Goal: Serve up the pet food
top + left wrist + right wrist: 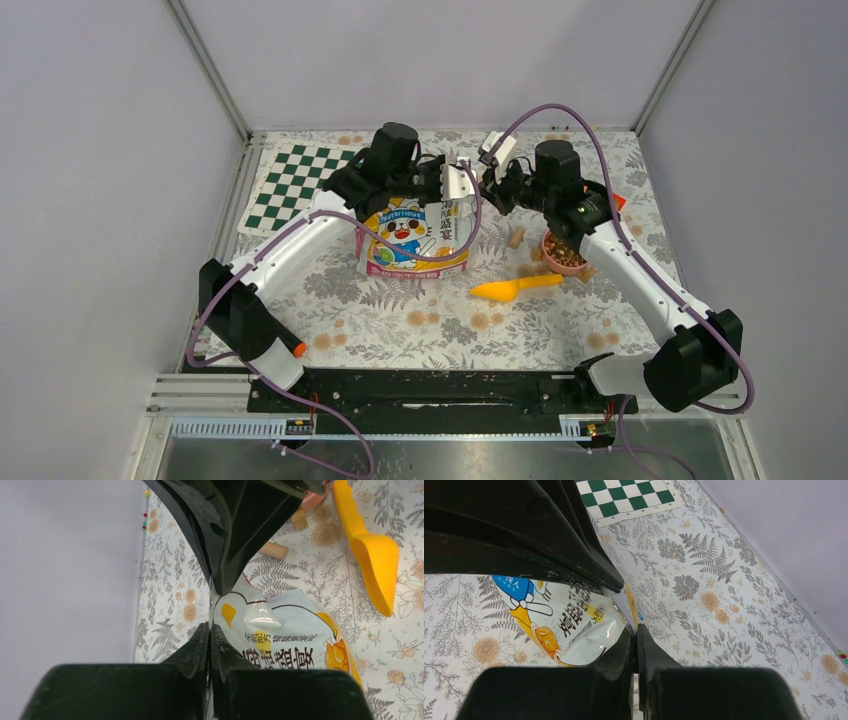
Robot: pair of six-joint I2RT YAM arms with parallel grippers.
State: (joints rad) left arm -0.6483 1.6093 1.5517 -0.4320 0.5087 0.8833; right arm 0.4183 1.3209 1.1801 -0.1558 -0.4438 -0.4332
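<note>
Left wrist, right wrist: each arm's black jaws pinch the glossy crinkled bag point(290, 630).

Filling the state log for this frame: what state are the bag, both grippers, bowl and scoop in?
bag: edge pinched from two sides; open or sealed, cannot tell.
left gripper: shut on bag.
right gripper: shut on bag.
bowl: upright, holds kibble.
scoop: lying flat, unheld.

The bag point(285, 630) is glossy film, scoop point(372, 555) smooth plastic (peg point(274, 550) seemingly matt wood).
</note>
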